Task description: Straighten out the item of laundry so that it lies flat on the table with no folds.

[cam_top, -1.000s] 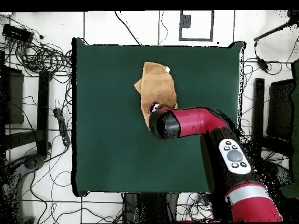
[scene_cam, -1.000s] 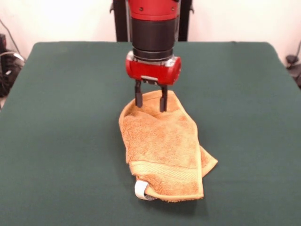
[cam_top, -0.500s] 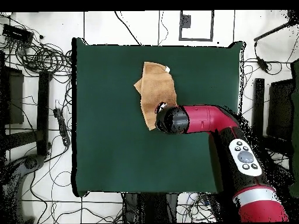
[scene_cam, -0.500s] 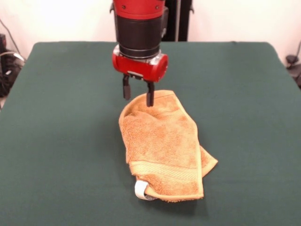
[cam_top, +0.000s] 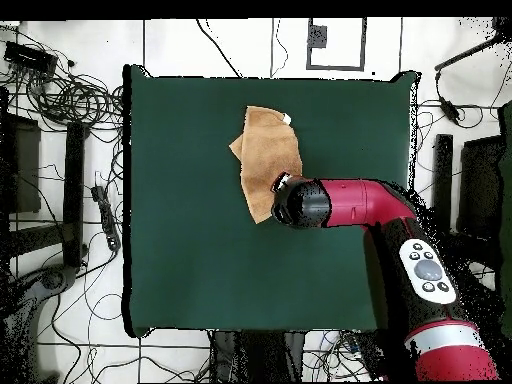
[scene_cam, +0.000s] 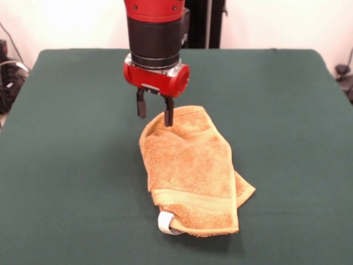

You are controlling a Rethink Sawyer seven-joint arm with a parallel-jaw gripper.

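Gripper (scene_cam: 154, 111) has risen and slid toward upper left of the frame since a sec ago, fingers spread w/ nothing between them. Towel (scene_cam: 193, 168) sits center of table (scene_cam: 66, 165), unchanged (a flap pokes out lower right), so no flattening progress yet.

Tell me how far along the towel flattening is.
Nothing looks done yet: the towel lies folded over itself on the table, a second layer sticking out at one side. The hand hangs open over the towel's far edge, holding nothing. Still left: grip an edge and spread the towel flat.
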